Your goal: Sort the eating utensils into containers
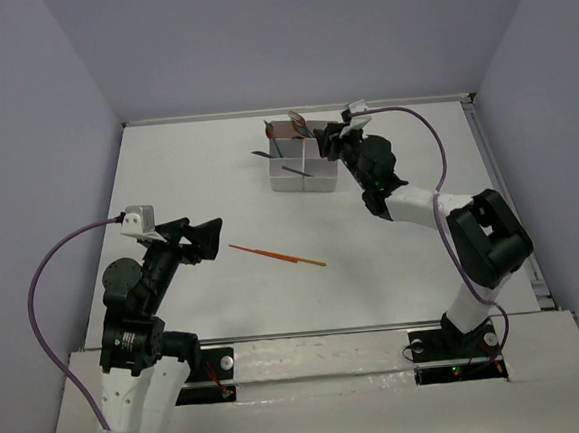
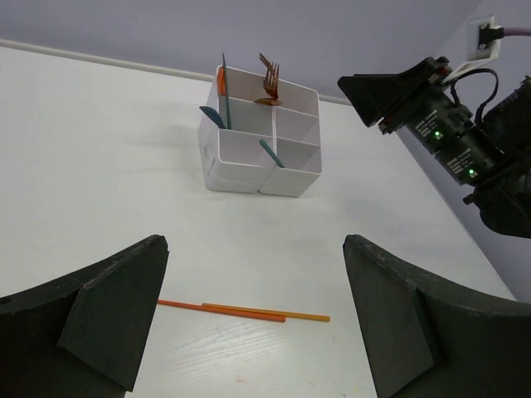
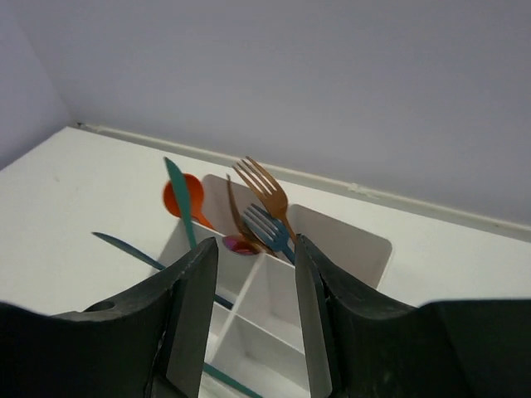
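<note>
Left fingers [image 1: 203,238] spread, empty, 9 o'clock of two thin orange plastic sticks [image 1: 277,255] lying mid-bench [image 1: 166,176]. White six-cell box [image 1: 289,182] at their 12 o'clock holds brown fork [image 3: 264,184], orange spoon [image 3: 171,201], teal pieces [image 3: 174,174]. Right fingers [image 3: 255,253] parted above it, gripping nothing. Step: drop-off at box. Next probably needs a low pinch on the sticks. No legible markings.

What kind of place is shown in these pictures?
Probably a robot test cell in a laboratory: a white table closed in by plain walls, a left arm and a right arm bolted at its near edge, and a white divided box of plastic utensils.
</note>
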You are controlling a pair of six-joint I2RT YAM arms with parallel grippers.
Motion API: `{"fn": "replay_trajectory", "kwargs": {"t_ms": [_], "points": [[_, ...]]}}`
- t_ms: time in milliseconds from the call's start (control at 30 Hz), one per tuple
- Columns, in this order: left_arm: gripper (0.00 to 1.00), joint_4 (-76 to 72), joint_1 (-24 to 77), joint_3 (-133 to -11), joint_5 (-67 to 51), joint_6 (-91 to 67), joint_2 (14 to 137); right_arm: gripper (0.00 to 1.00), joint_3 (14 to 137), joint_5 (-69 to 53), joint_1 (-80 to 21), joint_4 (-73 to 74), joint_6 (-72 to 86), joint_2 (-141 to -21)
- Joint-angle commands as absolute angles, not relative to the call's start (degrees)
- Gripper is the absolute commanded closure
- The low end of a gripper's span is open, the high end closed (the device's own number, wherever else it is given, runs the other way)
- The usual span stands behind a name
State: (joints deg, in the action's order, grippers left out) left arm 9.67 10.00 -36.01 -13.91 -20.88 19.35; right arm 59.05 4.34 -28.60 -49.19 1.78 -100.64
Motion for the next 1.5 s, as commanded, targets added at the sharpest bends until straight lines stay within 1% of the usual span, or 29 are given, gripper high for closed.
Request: {"fn": "replay_trajectory", "kwargs": {"t_ms": [0,167,233,367,500,533,600,733,900,1167,1300,1333,1467], "points": [[0.01,6.8,9.7,-35.5,-14.9,-20.5,18.6,0.53,58.4,1.2,-33.0,-36.0,2.4,-94.7],[0.01,6.8,9.7,-35.3,-14.8,-20.5,18.4,0.59,55.2,-3.2,-39.3,-20.4,6.5,-90.8],[0.01,6.8,9.7,-35.3,-14.7,-20.5,18.4,0.60,54.1,-4.7,-41.5,-16.5,6.8,-89.9],[0.01,6.8,9.7,-35.4,-14.9,-20.6,18.3,0.61,53.7,-6.0,-44.7,-2.9,4.4,-88.9],[0.01,6.7,9.7,-35.3,-14.9,-20.6,18.0,0.57,53.1,-6.3,-45.5,4.5,4.3,-88.3],[0.01,6.7,9.7,-35.2,-14.8,-20.7,17.8,0.54,53.2,-7.4,-45.5,5.5,4.2,-88.6],[0.01,6.7,9.7,-35.2,-14.7,-20.7,17.8,0.51,54.0,-7.7,-46.1,9.2,4.3,-90.5],[0.01,6.7,9.7,-35.2,-14.8,-20.7,18.0,0.49,55.6,-3.8,-46.7,12.1,3.2,-93.9],[0.01,6.6,9.7,-35.2,-15.0,-20.7,18.5,0.49,58.3,-5.9,-47.4,14.3,2.1,-97.4],[0.01,6.6,9.7,-35.2,-15.5,-20.6,18.5,0.49,60.6,-3.8,-50.0,14.9,2.0,-101.8],[0.01,6.4,9.7,-35.3,-15.7,-20.6,18.5,0.52,63.5,0.3,-50.6,16.6,2.0,-103.9],[0.01,6.5,9.7,-35.2,-15.7,-20.5,18.5,0.52,64.1,3.2,-51.1,17.4,2.0,-105.4],[0.01,6.5,9.7,-35.2,-15.8,-20.5,18.5,0.55,66.4,6.5,-51.2,17.8,2.3,-107.8]]}}
